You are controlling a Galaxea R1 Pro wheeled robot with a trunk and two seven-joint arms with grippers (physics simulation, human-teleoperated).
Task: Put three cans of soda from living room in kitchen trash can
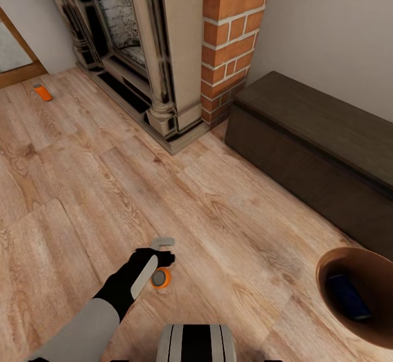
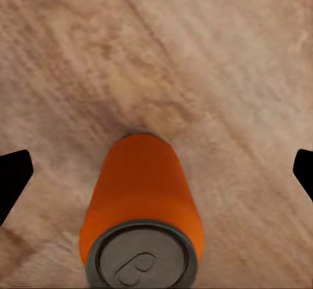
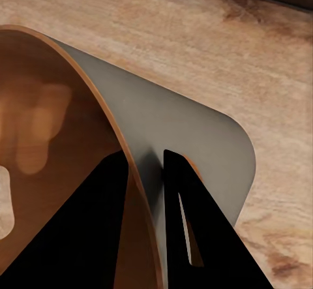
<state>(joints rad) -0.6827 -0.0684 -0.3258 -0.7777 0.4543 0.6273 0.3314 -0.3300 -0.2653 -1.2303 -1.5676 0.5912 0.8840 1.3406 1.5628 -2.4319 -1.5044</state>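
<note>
On the wood floor (image 1: 245, 204) stands an orange, silver-topped can (image 2: 142, 197).

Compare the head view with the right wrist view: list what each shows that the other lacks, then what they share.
Head view alone: the left gripper open over an upright orange can, a second orange can lying far off by the glass door, a blue can inside the bin, the brick fireplace and a dark bench.

Right wrist view alone: the right gripper clamped on the bin's wall.

Shared: the bin and the wood floor.
</note>
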